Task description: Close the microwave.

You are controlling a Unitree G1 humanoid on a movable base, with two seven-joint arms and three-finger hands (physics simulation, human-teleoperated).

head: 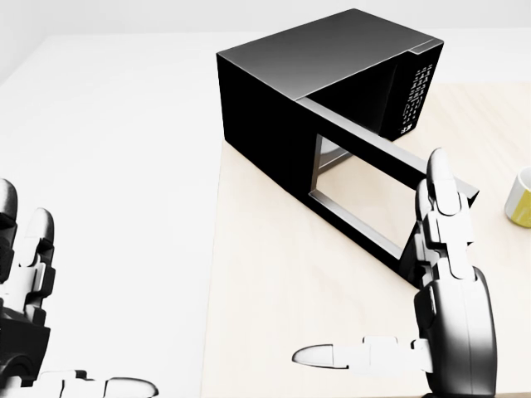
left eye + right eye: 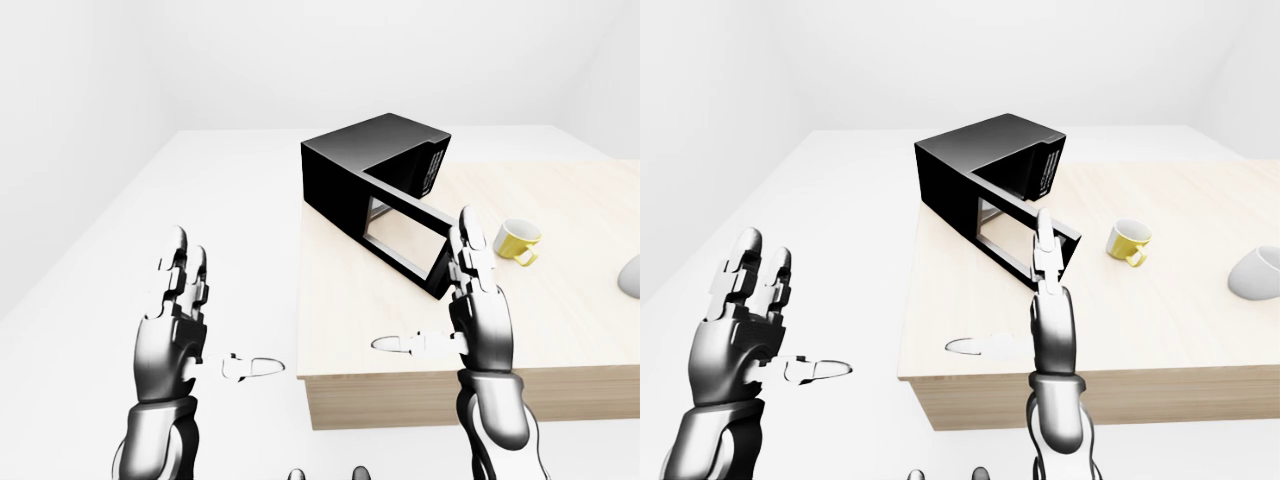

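One microwave [image 1: 332, 83], one yellow mug [image 2: 517, 238], one white bowl [image 2: 1258, 272], one table [image 2: 560, 330], two hands.

Walls: plain white, evenly lit.
Floor: white, left of frame.
Surface [image 2: 560, 300]: pale wood, right of frame.

right hand [image 1: 444, 274] covers door's [image 1: 365, 195] free end; mug [image 1: 521, 199] cut by head view's right edge.

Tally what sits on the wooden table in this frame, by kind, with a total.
Microwave, black, door swung open: 1
Mug, yellow with white inside: 1
Pale grey rounded object, cut off at the right edge of the right-eye view, kind unclear: 1
Total: 3
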